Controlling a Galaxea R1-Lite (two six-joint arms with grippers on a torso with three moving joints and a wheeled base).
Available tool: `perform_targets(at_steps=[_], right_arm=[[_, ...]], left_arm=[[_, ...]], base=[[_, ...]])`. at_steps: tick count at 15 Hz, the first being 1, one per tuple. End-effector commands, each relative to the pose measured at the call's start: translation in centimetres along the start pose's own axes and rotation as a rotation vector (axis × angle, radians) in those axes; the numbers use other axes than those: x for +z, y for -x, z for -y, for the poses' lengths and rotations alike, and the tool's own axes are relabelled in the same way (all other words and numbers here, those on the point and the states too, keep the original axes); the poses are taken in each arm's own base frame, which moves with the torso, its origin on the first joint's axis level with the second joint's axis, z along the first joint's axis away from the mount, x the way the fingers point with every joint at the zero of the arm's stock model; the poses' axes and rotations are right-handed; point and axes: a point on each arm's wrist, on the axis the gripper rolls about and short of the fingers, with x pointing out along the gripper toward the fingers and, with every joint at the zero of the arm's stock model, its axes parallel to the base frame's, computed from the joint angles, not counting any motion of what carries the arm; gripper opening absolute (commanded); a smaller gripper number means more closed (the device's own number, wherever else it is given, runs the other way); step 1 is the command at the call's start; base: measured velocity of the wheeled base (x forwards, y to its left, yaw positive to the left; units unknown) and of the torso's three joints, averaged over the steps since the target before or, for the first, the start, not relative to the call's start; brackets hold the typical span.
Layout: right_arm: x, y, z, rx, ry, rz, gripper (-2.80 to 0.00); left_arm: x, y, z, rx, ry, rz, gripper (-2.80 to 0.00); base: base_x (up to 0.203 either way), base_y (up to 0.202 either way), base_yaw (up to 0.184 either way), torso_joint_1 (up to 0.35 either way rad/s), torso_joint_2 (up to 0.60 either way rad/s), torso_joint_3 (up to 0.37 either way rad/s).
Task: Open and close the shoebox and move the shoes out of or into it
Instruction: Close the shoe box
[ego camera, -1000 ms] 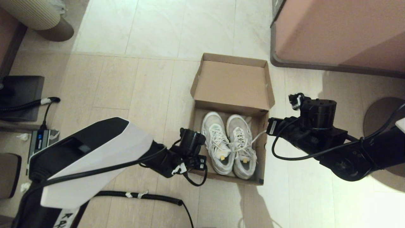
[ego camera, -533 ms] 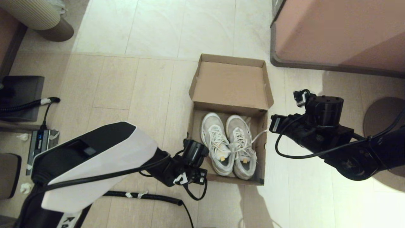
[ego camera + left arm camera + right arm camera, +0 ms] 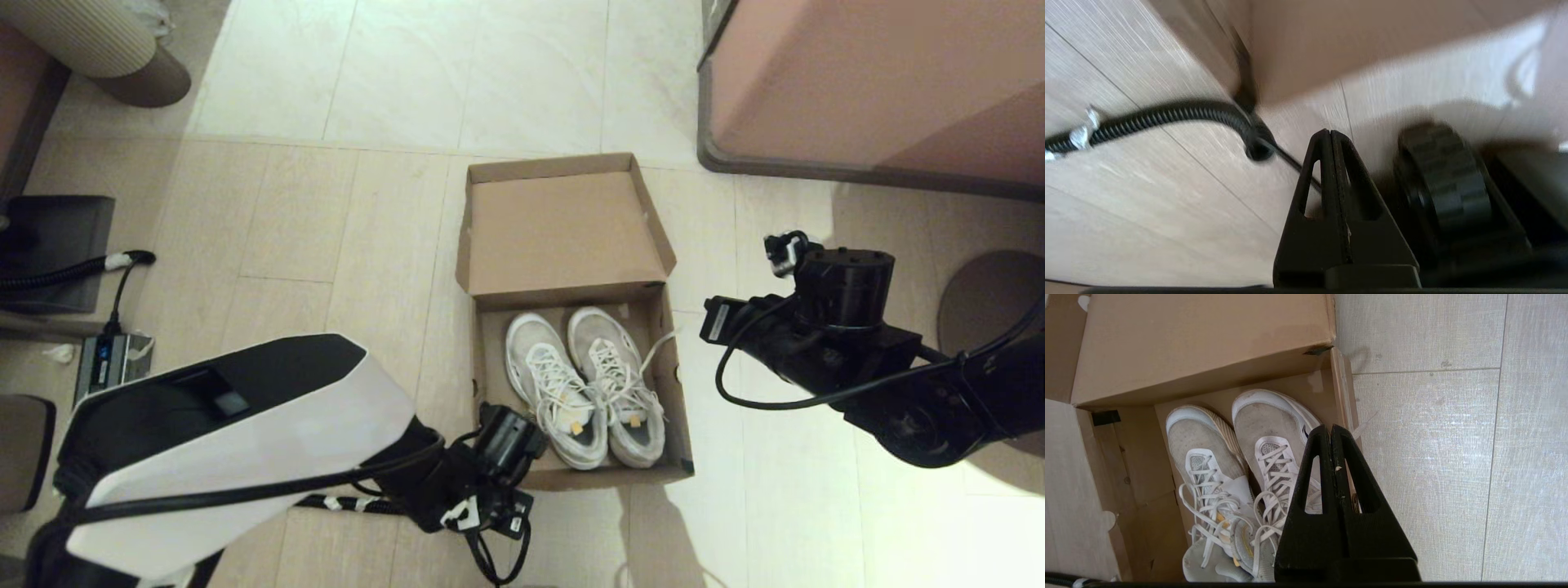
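Left gripper (image 3: 1330,136) pinched together, empty, low at the shoebox's (image 3: 571,474) near-left corner. Right gripper (image 3: 1331,433) likewise closed and empty, beside the box's right wall. Box lies open on the floor (image 3: 392,212), 2 shoes (image 3: 584,384) inside. Risk: closed fingers nudging the light box askew; a loose lace over the wall may snag.

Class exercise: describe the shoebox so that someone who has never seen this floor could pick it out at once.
Start at the large pinkish cabinet at the far right; the shoebox sits on the floor just beside and nearer than it. It is plain brown cardboard, lid flipped open, and alone holds a pair of white sneakers.
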Motion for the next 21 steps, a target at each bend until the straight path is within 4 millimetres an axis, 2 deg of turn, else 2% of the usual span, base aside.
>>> perform_targets(at_steps=[1,4,7,9,12,14,16,17,21], right_arm=[[-1.0,-0.5,0.3,-0.011,-0.002,-0.029,-2.80],[-4.3,-3.1,1.4,-0.049,-0.001,-0.116,-2.80],[-3.2,-5.2,1.8,-0.057,-0.013,-0.058,-2.80],[-3.1,-6.9,2.8,-0.073,-0.016,-0.045,-2.80],[-3.8,-9.3,3.1,-0.028,-0.009,-0.053,-2.80],[-4.1,-11.7,4.0,-0.033,-0.005,-0.030,-2.80],[-4.1,-13.7,6.6,-0.053,-0.030,-0.007,-2.80],[-3.7,-13.8,7.8,-0.042,-0.088,-0.004,-2.80],[0.1,-13.9,13.6,0.159,-0.349,-0.021,-2.80]], left_arm=[[-0.3,0.8,0.1,-0.004,-0.005,0.006,-2.80],[1.8,2.9,-0.2,-0.018,0.052,0.096,-2.80],[4.0,5.5,-1.0,-0.033,0.108,0.189,-2.80],[5.9,7.5,-1.7,-0.045,0.157,0.269,-2.80],[8.5,10.4,-4.6,-0.023,0.263,0.387,-2.80],[9.4,11.7,-6.6,-0.014,0.335,0.440,-2.80],[9.3,12.4,-8.0,-0.002,0.375,0.465,-2.80],[9.1,12.4,-8.4,-0.003,0.387,0.467,-2.80],[9.5,12.4,-9.6,-0.002,0.424,0.512,-2.80]], base=[[0.000,0.000,0.000,0.000,0.00,0.000],[0.000,0.000,0.000,0.000,0.00,0.000],[0.000,0.000,0.000,0.000,0.00,0.000],[0.000,0.000,0.000,0.000,0.00,0.000],[0.000,0.000,0.000,0.000,0.00,0.000],[0.000,0.000,0.000,0.000,0.00,0.000],[0.000,0.000,0.000,0.000,0.00,0.000],[0.000,0.000,0.000,0.000,0.00,0.000],[0.000,0.000,0.000,0.000,0.00,0.000]])
